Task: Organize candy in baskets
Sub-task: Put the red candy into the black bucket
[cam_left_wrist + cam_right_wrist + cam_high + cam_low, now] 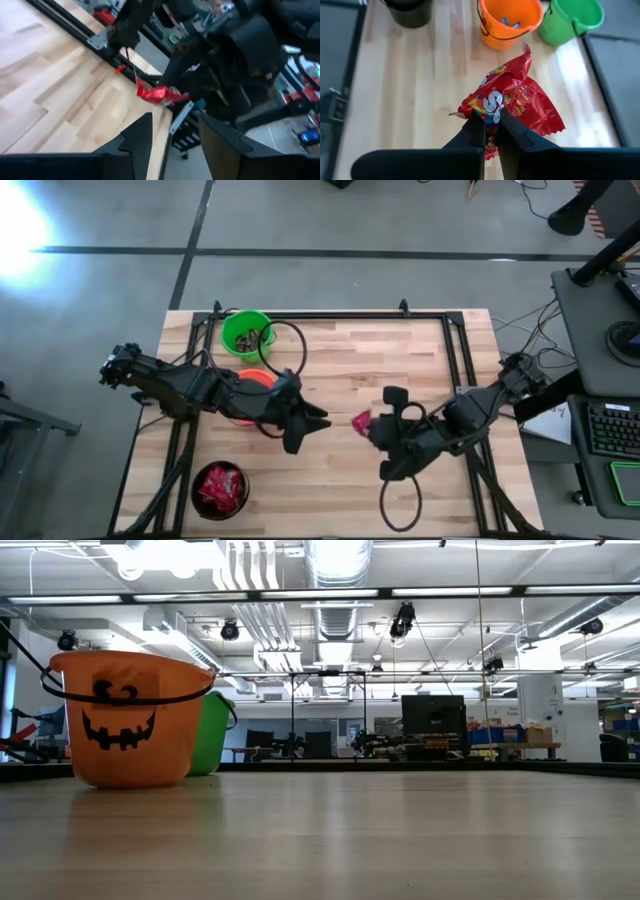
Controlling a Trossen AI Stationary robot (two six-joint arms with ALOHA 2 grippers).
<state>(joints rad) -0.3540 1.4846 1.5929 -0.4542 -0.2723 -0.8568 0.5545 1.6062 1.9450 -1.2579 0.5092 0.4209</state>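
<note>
Red candy wrapper (512, 105) pinched in the closed fingers of the right gripper (490, 131), lifted above the wooden table (350, 350) right of centre. Left gripper (305, 420) at mid-table, partly open and holding nothing. Orange jack-o'-lantern bucket (125, 718) just behind the left arm, blue-wrapped sweets inside; green bucket (246, 333) farther back; black bucket (220, 490) of red candy at the near left.

Right hand (490, 131) pinched closed mid-table; left hand (172, 137), fingers parted, faces it.
</note>
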